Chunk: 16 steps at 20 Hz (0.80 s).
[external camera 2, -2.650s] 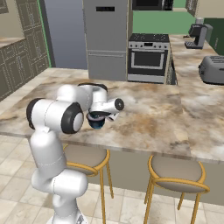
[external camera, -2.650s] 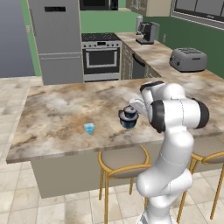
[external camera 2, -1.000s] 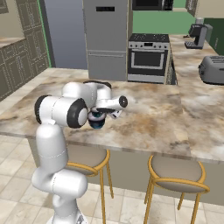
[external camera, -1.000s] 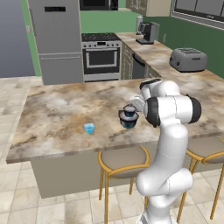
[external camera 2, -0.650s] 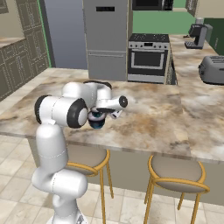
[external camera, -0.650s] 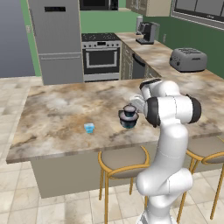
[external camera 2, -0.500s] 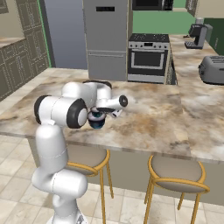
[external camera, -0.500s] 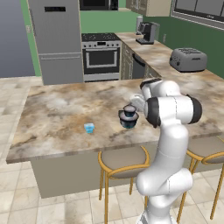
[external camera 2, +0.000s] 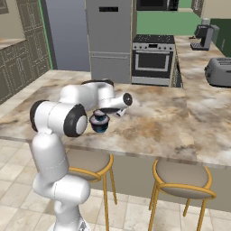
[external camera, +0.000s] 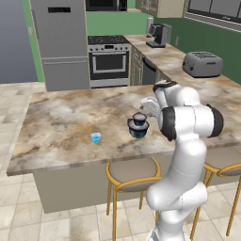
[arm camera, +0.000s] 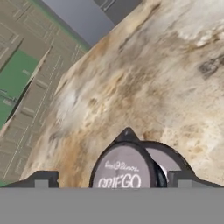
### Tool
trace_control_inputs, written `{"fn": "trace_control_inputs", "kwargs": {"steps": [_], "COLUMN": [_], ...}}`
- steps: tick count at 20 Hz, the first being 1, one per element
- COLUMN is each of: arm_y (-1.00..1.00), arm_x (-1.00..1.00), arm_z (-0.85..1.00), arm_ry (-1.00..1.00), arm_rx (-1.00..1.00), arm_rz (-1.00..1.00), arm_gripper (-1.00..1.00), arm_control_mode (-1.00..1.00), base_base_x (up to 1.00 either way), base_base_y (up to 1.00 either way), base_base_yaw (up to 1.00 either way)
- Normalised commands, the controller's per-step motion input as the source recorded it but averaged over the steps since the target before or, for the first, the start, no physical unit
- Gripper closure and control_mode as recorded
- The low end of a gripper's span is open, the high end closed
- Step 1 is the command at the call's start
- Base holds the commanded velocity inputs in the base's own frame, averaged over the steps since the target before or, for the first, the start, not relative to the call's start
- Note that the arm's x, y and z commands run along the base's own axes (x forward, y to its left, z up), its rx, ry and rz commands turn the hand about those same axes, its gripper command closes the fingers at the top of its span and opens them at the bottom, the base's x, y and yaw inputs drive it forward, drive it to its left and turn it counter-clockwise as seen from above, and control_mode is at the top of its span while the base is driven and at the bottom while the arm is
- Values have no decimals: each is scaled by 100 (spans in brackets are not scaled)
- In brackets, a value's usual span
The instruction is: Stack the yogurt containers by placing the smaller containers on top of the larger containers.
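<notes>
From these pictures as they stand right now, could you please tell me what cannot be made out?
- Hand view: the small tub's lower part, cut by the bottom edge; its lid print is blurred.
- Hand view: the fingers, only tips; their grip is unclear.
- Right base view: the large tub, too small for detail.
- Left base view: the tiny light-blue cup, too small for detail.

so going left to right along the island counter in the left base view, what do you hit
tiny light-blue cup → stacked dark-blue yogurt tubs → gripper at the end of the white arm → toaster on the far counter
</notes>
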Motion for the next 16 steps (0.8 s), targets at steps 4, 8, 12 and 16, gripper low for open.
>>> {"fn": "trace_control_inputs", "kwargs": {"steps": [4, 8, 12, 16], "arm_y": [0, 0, 0, 4], "arm_x": [-19, -17, -24, -34], "arm_z": [36, 40, 34, 28], "arm_ry": [0, 0, 1, 6], "arm_rx": [-12, -18, -20, -25], "arm_rz": [0, 0, 0, 1], "arm_gripper": [-100, -100, -100, -100], "arm_control_mode": [-100, -100, -100, -100], "base_base_x": [0, 0, 0, 0], "base_base_y": [0, 0, 0, 0], "base_base_yaw": [0, 0, 0, 0]}}
